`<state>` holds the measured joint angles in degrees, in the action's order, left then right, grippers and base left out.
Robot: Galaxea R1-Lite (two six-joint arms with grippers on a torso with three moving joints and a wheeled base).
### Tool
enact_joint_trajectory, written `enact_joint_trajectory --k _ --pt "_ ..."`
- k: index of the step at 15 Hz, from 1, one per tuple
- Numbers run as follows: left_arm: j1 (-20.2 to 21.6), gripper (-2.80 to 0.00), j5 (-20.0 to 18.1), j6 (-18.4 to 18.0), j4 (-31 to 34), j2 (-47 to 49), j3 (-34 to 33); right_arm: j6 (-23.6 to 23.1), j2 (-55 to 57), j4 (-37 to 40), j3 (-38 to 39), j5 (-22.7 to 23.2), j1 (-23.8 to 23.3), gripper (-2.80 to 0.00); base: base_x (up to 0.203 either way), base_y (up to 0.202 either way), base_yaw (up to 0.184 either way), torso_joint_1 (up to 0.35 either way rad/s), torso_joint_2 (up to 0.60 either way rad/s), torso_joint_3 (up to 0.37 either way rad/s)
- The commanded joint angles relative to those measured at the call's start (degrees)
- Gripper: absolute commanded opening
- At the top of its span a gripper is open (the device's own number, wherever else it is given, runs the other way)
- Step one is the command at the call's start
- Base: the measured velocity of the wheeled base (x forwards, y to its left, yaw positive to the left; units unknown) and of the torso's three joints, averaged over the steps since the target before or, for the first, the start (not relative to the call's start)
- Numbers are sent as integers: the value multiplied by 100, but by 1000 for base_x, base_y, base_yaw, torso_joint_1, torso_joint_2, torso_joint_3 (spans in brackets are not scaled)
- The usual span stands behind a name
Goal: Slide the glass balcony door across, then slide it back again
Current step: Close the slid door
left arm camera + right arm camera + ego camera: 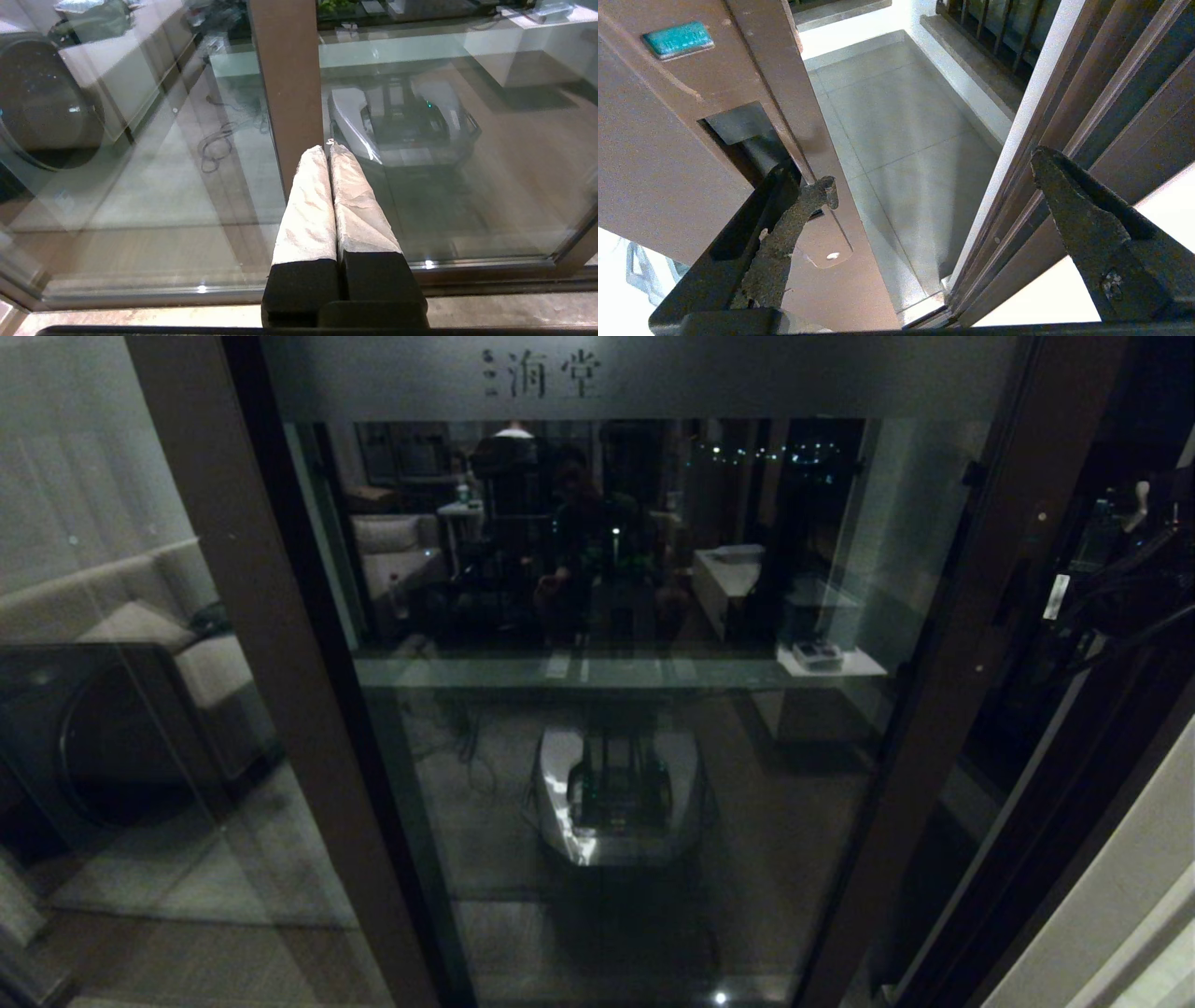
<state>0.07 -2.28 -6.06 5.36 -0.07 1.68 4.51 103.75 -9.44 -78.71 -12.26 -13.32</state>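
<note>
The glass balcony door [607, 756] fills the middle of the head view, with a frosted band with characters [653, 378] across its top. Its dark brown right stile [943, 644] stands off the jamb, leaving a gap. In the right wrist view that stile [668, 140] shows its recessed black handle [738, 130]. My right gripper [934, 172] is open. One finger [784, 233] lies against the stile at the recess, its hooked tip at the stile's edge. The other finger [1073, 200] is across the gap, in front of the door frame. My left gripper [329, 149] is shut and empty, pointing at a brown post [285, 70].
A fixed glass panel [140, 803] on the left shows a sofa [140, 625] and a dark round appliance [93, 747]. The tiled balcony floor [901, 116] and a barred window [994, 28] show through the gap. The door frame [1064, 116] borders the gap. My base is reflected in the glass [616, 793].
</note>
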Motion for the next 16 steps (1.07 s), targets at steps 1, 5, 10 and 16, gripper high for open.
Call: enact_joint_trajectory --k 1,5,10,16 --pt "1 -280 -1 -1 0 -1 6 6 22 -14 5 -22 -29 0 0 0 0 0 0 0" --pt "1 -280 -1 -3 3 -1 -1 -3 22 -14 5 -22 -74 0 0 0 0 0 0 0" --pt "1 -280 -1 -1 0 -1 6 -7 35 -50 14 -30 -132 0 0 0 0 0 0 0" --pt "1 -280 -1 -6 0 -1 5 -117 101 -222 14 -30 -241 0 0 0 0 0 0 0"
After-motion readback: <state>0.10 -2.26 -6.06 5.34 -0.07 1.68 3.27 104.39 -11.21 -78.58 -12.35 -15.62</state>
